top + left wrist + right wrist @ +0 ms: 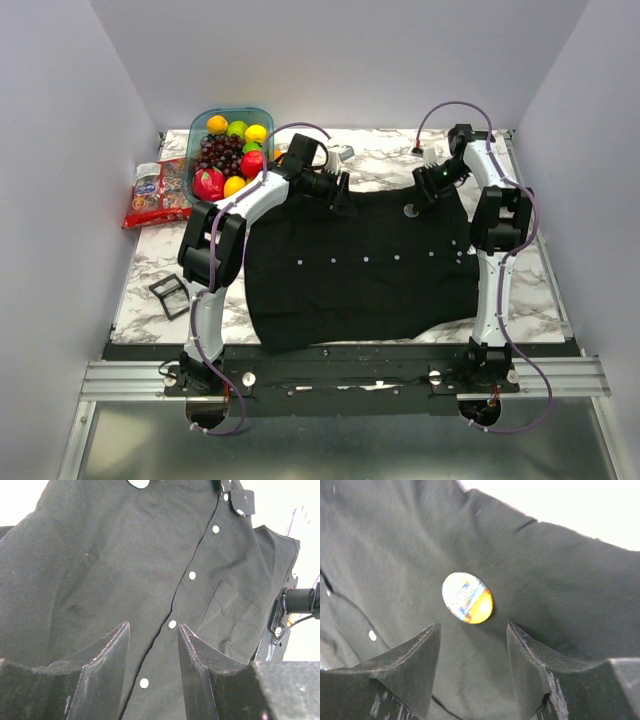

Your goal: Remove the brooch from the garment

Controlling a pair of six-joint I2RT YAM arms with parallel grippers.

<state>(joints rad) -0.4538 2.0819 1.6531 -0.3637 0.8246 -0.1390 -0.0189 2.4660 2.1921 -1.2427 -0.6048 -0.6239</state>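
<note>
Both arms are stretched over the flat shirt [350, 290], laid lengthwise left to right. The left gripper [153, 626] and right gripper [473, 625] are held open, empty. The face-up brooch [467, 597] is seen just beyond the right one, near the shirt's far edge.

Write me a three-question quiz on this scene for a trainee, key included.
1. True or false: the right gripper is shut on the brooch.
2. What lies under the open jaws of the left gripper? A the garment and its button row; B the brooch; C a plate.
3. Fill in: in the top view, the fruit tub stands near the far ____ corner of the table.
Key: 1 false; 2 A; 3 left.
</note>
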